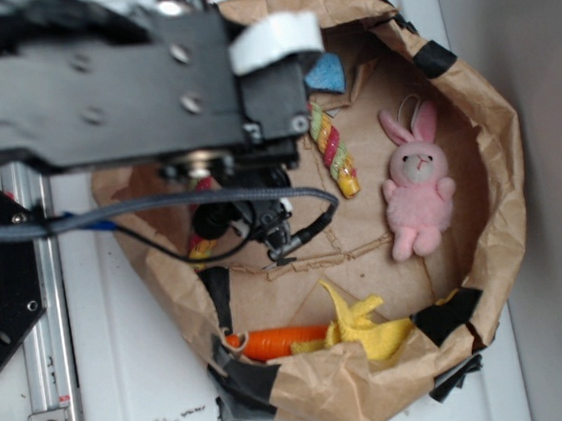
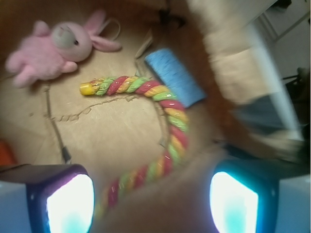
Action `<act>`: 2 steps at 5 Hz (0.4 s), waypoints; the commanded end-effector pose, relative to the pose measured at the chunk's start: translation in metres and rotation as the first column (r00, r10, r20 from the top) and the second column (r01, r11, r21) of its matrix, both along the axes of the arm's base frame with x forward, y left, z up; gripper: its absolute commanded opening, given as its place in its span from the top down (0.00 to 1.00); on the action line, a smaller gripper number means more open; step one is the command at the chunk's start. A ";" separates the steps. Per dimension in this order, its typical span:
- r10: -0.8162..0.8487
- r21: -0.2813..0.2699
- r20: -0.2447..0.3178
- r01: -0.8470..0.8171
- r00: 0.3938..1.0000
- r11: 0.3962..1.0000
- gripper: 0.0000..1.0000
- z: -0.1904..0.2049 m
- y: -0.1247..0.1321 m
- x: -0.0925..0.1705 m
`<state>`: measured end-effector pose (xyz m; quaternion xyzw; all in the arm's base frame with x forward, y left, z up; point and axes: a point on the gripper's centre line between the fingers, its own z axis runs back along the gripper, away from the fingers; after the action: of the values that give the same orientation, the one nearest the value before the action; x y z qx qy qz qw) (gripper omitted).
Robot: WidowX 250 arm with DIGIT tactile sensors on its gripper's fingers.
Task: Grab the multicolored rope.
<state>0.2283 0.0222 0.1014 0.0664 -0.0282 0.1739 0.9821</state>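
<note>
Brown paper bin (image 1: 493, 118) held, left to right: rope (image 2: 165, 99), carrot (image 1: 275, 342), yellow cloth (image 1: 364, 327), blue block (image 2: 175, 77), bunny (image 1: 418, 194). Gripper (image 2: 150, 194) hung open above the rope's arch, apart from it. Judged the approach step; next: descend, straddle the cord, close.
</note>
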 end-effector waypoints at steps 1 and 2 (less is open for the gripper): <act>-0.047 0.006 -0.024 0.047 0.999 0.999 0.00 -0.030 0.010 0.008; -0.063 -0.001 -0.007 0.063 0.998 0.998 0.00 -0.034 0.030 -0.003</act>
<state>0.2215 0.0463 0.0540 0.0672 0.0005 0.1321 0.9890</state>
